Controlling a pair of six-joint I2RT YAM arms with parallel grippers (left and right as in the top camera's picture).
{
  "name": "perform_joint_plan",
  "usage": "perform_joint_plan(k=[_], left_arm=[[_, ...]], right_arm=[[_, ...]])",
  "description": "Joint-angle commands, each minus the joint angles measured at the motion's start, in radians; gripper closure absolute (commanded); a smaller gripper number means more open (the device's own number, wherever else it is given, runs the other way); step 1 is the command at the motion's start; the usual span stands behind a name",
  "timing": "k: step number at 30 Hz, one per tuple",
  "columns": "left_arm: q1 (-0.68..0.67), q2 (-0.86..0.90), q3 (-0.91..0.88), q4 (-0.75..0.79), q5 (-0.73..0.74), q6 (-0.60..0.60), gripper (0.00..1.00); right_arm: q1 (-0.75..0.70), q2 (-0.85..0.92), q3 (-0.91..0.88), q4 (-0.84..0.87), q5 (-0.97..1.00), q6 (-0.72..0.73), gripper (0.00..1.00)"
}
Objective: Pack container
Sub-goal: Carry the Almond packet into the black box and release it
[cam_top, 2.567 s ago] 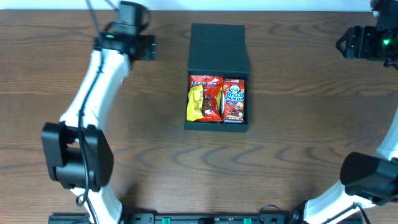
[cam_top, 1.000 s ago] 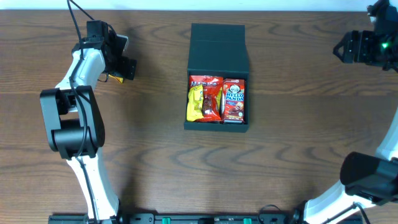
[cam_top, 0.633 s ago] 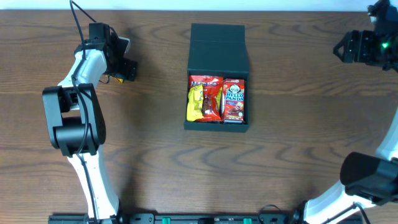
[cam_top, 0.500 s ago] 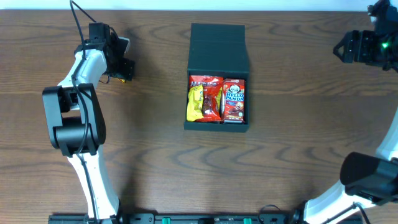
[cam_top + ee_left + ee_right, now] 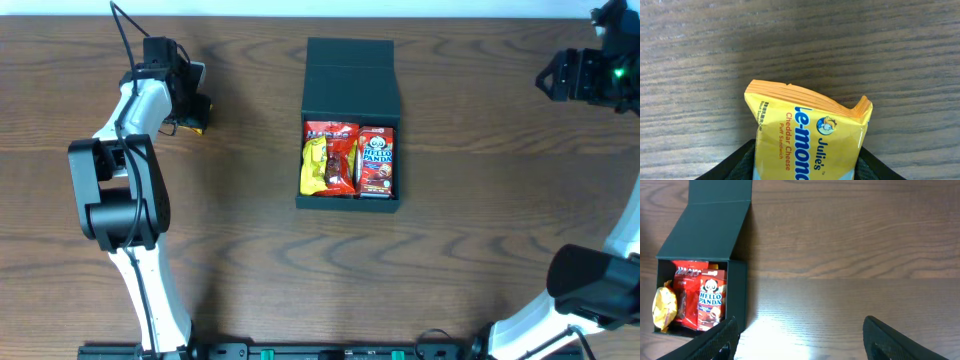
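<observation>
The container (image 5: 349, 206), a dark box with its flap lid (image 5: 350, 72) open and laid back, sits mid-table. It holds a red and yellow packet (image 5: 328, 158) and a Hello Panda packet (image 5: 377, 160). It also shows in the right wrist view (image 5: 737, 295). My left gripper (image 5: 192, 106) is at the far left and closing on a yellow Julie's cheese sandwich packet (image 5: 810, 120), which lies on the table (image 5: 190, 127). In the left wrist view the fingers (image 5: 807, 167) are on both sides of the packet. My right gripper (image 5: 800, 350) is open and empty, at the far right back (image 5: 572, 75).
The brown wooden table (image 5: 480, 200) runs to a pale edge at the back (image 5: 450, 8). The left arm's lower links (image 5: 115, 200) stand at the left front. The right arm's base (image 5: 590, 285) is at the right front.
The left arm has moved a little toward the front and come down over the yellow packet. Its fingers have drawn in round the packet. The right arm has not moved.
</observation>
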Motion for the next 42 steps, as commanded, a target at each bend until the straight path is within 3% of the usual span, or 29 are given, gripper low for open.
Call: perform_joint_plan(k=[1, 11, 19, 27, 31, 34, 37, 42], left_arm=[[0.000, 0.009, 0.029, -0.035, -0.022, -0.034, 0.48], [-0.054, -0.026, 0.242, -0.248, -0.021, -0.035, 0.51], [-0.252, -0.077, 0.414, -0.416, -0.019, 0.074, 0.51], [-0.508, -0.095, 0.426, -0.456, -0.019, 0.162, 0.50], [-0.618, -0.095, 0.426, -0.479, -0.019, 0.287, 0.47], [-0.647, -0.095, 0.426, -0.509, -0.013, 0.382, 0.46], [-0.649, -0.095, 0.426, -0.539, 0.087, 0.467, 0.42], [-0.647, -0.095, 0.426, -0.552, 0.159, 0.484, 0.40]], right_arm=[[-0.006, -0.013, 0.018, -0.002, -0.004, 0.015, 0.21], [-0.006, -0.013, 0.018, 0.006, -0.003, 0.014, 0.21], [-0.007, -0.013, 0.018, 0.038, 0.004, -0.013, 0.21], [-0.021, -0.013, 0.018, 0.077, 0.004, -0.028, 0.20], [-0.036, -0.013, 0.018, 0.085, 0.004, -0.031, 0.20], [-0.041, -0.013, 0.018, 0.092, 0.004, -0.031, 0.20], [-0.041, -0.013, 0.018, 0.102, 0.004, -0.031, 0.20], [-0.041, -0.013, 0.018, 0.105, 0.003, -0.031, 0.20]])
